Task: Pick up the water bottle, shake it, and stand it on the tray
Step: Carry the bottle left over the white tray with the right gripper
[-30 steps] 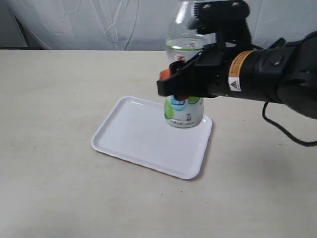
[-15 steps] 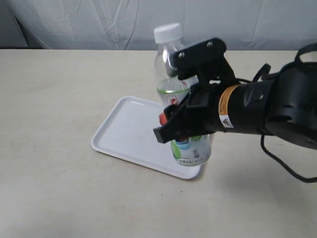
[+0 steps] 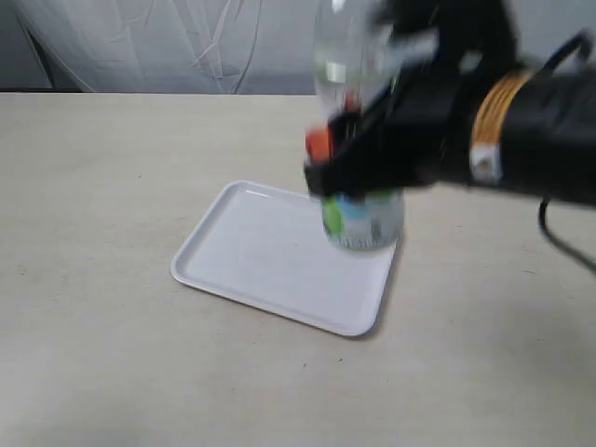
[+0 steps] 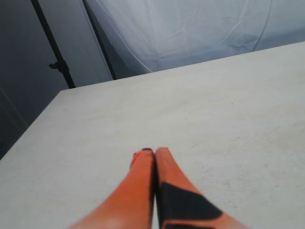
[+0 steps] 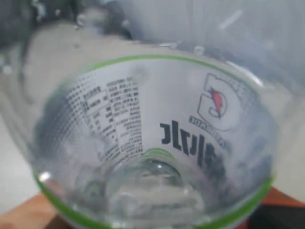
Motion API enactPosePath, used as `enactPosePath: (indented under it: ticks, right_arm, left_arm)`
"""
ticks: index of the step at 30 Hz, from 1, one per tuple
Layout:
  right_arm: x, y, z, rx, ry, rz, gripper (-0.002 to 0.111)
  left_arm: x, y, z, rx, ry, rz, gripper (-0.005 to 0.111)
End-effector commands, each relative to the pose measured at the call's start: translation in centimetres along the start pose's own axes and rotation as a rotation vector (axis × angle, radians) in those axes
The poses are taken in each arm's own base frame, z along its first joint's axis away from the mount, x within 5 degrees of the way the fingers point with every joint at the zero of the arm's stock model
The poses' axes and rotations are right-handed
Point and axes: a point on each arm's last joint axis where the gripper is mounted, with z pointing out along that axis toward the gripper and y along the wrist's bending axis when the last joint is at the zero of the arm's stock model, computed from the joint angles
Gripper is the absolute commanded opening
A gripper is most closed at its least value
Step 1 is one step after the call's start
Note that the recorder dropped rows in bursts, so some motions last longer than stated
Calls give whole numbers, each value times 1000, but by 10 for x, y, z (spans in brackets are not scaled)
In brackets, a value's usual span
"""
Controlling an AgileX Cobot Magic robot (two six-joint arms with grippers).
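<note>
The water bottle [image 3: 358,219] hangs upright in the air over the far right part of the white tray [image 3: 251,256], blurred by motion, its cap cut off by the frame's top edge. My right gripper [image 3: 349,172] is shut on its middle, an orange finger [image 3: 318,145] showing at its left side. In the right wrist view the clear bottle [image 5: 152,143] fills the picture, with its label lettering seen through the plastic. My left gripper [image 4: 154,151] is shut with nothing in it, well above the bare beige table [image 4: 228,109], and is out of the exterior view.
A pale crumpled backdrop [image 3: 186,47] closes the far edge of the table. A dark stand pole [image 4: 57,62] rises beyond the table edge in the left wrist view. Bare tabletop [image 3: 93,186] lies left of and in front of the tray.
The right arm swung the bottle down toward the tray's near right corner, then back up; the bottle now sits higher, with its cap out of frame. The tray has not moved.
</note>
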Motion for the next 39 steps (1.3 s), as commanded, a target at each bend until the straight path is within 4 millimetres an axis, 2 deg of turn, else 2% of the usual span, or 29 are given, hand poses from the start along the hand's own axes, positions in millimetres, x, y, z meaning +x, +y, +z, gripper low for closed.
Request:
enactPosePath:
  ticks: [1,3,4,5,6,7,8,9,10,11,12,13,15,16,17,18,20,22,24,26,27,29,30,31,33,34,35,37,39]
  right_arm:
    - [28,-3,8,16,99,20,-1]
    - [3,9,-13,-115,-114,66,-1]
    - [-2,10,-18,-123,-166,-69,-1]
    - [-8,-4,-18,-19,-137,-234,-1]
    - [-10,-20,-16,74,-80,-173,-1]
    - [-10,-48,-11,204,-19,40,-1]
    - [-6,-58,-5,224,-15,219,-1]
    - [-3,-53,-1,186,-6,244,-1]
    - [1,-33,2,102,22,181,-1]
    - [3,-18,2,47,50,46,-1]
    - [5,-4,-2,6,73,-210,-1]
    - [3,-4,-3,10,53,-251,-1]
    - [-11,-34,1,82,-98,-26,-1]
    - [-15,-53,6,82,-164,261,-1]
    - [-15,-54,9,61,-179,389,-1]
    - [-14,-49,11,34,-179,426,-1]
    - [-14,-25,9,-30,-165,256,-1]
    - [-14,3,-1,-89,-170,-30,-1]
    - [-16,9,-10,-72,-188,-213,-1]
    - [-23,-7,-10,-3,-190,-154,-1]
    - [-23,-18,-6,31,-182,-70,-1]
    - [-19,-33,2,55,-159,270,-1]
    - [-14,-31,6,20,-149,368,-1]
    - [-10,-20,8,-56,-159,304,-1]
    - [-6,6,2,-206,-209,3,-1]
    - [-4,11,-2,-205,-214,-179,-1]
    - [-3,5,-2,-116,-178,-215,-1]
    - [-3,-28,0,205,-52,-167,-1]
    - [-1,-58,1,457,23,46,-1]
  left_arm:
    - [-1,0,0,-2,-15,-3,0]
    - [-1,0,0,-2,-15,-3,0]
    - [-1,0,0,-2,-15,-3,0]
    - [-1,0,0,-2,-15,-3,0]
    - [-1,0,0,-2,-15,-3,0]
    - [-1,0,0,-2,-15,-3,0]
    - [-1,0,0,-2,-15,-3,0]
    - [-1,0,0,-2,-15,-3,0]
    - [-1,0,0,-2,-15,-3,0]
    - [-1,0,0,-2,-15,-3,0]
    - [-1,0,0,-2,-15,-3,0]
    - [-1,0,0,-2,-15,-3,0]
    - [-1,0,0,-2,-15,-3,0]
    - [-1,0,0,-2,-15,-3,0]
    - [-1,0,0,-2,-15,-3,0]
    - [-1,0,0,-2,-15,-3,0]
    - [-1,0,0,-2,-15,-3,0]
    - [-1,0,0,-2,-15,-3,0]
    - [-1,0,0,-2,-15,-3,0]
    - [-1,0,0,-2,-15,-3,0]
    - [-1,0,0,-2,-15,-3,0]
    - [-1,0,0,-2,-15,-3,0]
    - [-1,0,0,-2,-15,-3,0]
    - [-1,0,0,-2,-15,-3,0]
    - [-1,0,0,-2,-15,-3,0]
    - [-1,0,0,-2,-15,-3,0]
    - [-1,0,0,-2,-15,-3,0]
    - [-1,0,0,-2,-15,-3,0]
    - [-1,0,0,-2,-15,-3,0]
